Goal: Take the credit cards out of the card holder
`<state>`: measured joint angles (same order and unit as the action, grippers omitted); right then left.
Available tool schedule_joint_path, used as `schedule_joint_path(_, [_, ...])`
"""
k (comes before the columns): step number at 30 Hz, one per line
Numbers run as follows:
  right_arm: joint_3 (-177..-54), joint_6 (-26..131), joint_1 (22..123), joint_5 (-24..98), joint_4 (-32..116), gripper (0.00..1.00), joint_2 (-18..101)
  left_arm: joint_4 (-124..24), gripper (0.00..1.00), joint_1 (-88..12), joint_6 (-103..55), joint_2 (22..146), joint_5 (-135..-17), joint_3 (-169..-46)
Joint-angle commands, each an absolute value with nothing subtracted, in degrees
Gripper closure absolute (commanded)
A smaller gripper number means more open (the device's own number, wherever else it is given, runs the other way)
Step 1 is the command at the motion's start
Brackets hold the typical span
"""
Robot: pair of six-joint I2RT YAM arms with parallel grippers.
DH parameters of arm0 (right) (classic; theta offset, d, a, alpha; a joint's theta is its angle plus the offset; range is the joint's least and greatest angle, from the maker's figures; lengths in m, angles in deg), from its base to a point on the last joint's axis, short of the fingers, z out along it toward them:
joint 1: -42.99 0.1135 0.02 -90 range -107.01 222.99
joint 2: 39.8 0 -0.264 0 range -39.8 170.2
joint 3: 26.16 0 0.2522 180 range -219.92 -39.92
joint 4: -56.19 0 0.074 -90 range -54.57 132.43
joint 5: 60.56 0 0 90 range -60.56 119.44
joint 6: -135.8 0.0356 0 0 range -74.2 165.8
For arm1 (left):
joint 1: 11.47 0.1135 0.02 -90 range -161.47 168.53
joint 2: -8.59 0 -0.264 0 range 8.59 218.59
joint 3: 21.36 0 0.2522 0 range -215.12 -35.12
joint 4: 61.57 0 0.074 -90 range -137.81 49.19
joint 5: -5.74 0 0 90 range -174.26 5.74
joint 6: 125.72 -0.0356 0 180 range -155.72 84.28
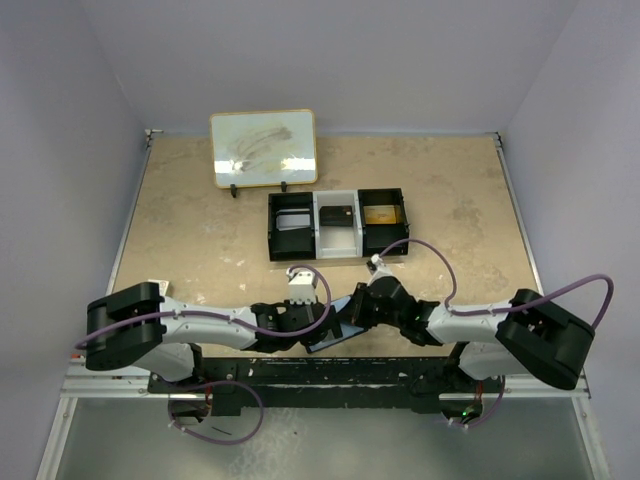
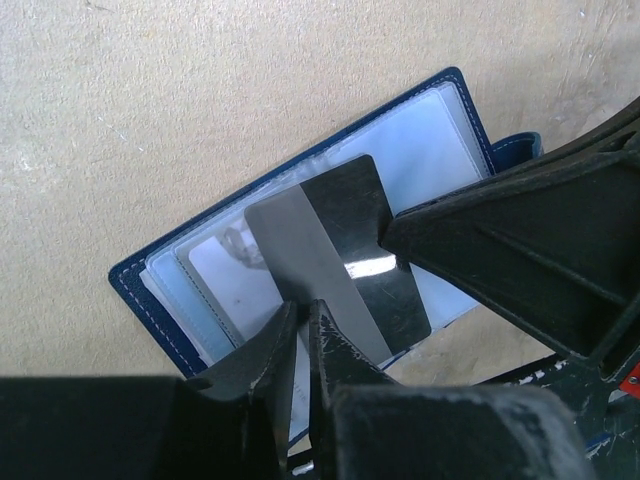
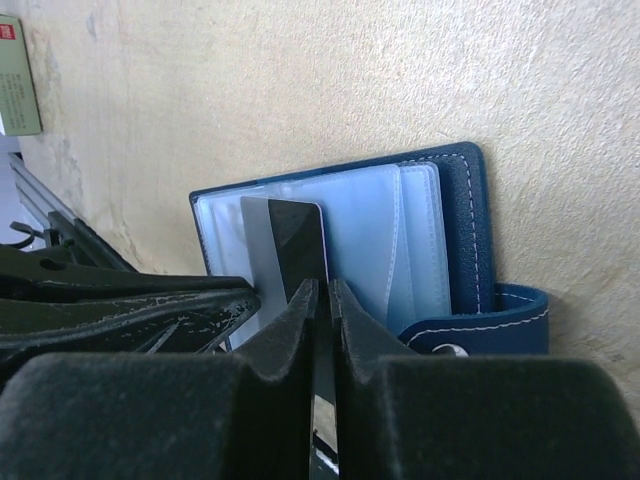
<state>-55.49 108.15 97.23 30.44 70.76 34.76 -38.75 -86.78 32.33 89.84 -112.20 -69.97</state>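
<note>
I find the table (image 1: 200, 250) bearing a black tray (image 1: 272, 225) at mid-depth. The card holder (image 2: 150, 285) lies open and flat near the front edge, between both arms. A dark card (image 2: 340, 230) projects from its sleeves. The left gripper (image 2: 302, 325) and right gripper (image 3: 322, 300) are each drawn narrow, tips against that card; I cannot confirm an actual grip.

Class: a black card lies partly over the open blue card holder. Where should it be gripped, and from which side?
Grip the black card at the end projecting beyond the card holder, pinching both flat faces. Come from that side: it is thin, its other end overlapping the clear pockets.
</note>
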Motion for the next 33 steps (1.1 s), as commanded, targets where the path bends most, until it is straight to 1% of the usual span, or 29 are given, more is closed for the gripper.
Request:
schedule_joint_path(1, [-53.55,109.10,97.57,32.98,75.47,0.87,33.71,-36.98,0.96,-87.06,32.63,91.88,-110.57,-70.04])
schedule_joint_path(5, [-52.03,110.85,97.57,33.31,77.93,0.78,34.46,-36.56,0.99,-87.06,32.86,91.43,-110.69,-69.45])
schedule_joint_path(10, [-51.41,111.15,97.56,34.73,80.94,0.77,35.79,-36.66,1.00,-87.06,33.17,91.46,-110.54,-68.97])
schedule_joint_path(12, [-51.18,110.88,97.53,35.56,82.83,0.81,36.16,-36.73,1.00,-87.01,33.23,91.45,-110.60,-68.88])
schedule_joint_path(15, [-51.58,110.40,97.57,35.40,82.95,0.92,36.03,-36.60,1.00,-87.06,33.22,91.47,-110.75,-68.88])
schedule_joint_path(18, [-51.71,110.74,97.57,32.81,80.00,1.00,34.42,-36.36,1.00,-87.06,33.19,91.52,-110.75,-68.79])
schedule_joint_path(21, [-50.81,110.69,96.76,31.55,78.23,1.00,31.88,-36.05,1.00,-87.06,33.26,91.47,-110.88,-68.78])
schedule_joint_path(24, [-49.26,109.98,95.17,33.23,79.19,1.00,29.04,-36.35,1.00,-87.05,33.12,91.47,-110.69,-68.63])
schedule_joint_path(25, [-49.02,109.63,95.11,33.75,79.42,0.97,28.30,-36.64,1.00,-87.06,32.96,91.50,-110.57,-68.63])
schedule_joint_path(29, [-48.34,107.43,95.11,38.28,83.06,0.76,26.73,-37.96,1.00,-87.06,32.65,91.92,-110.08,-68.70])
schedule_joint_path(33, [-49.50,105.41,95.11,40.03,82.88,0.71,28.60,-38.44,1.00,-87.06,32.49,92.62,-109.84,-69.04])
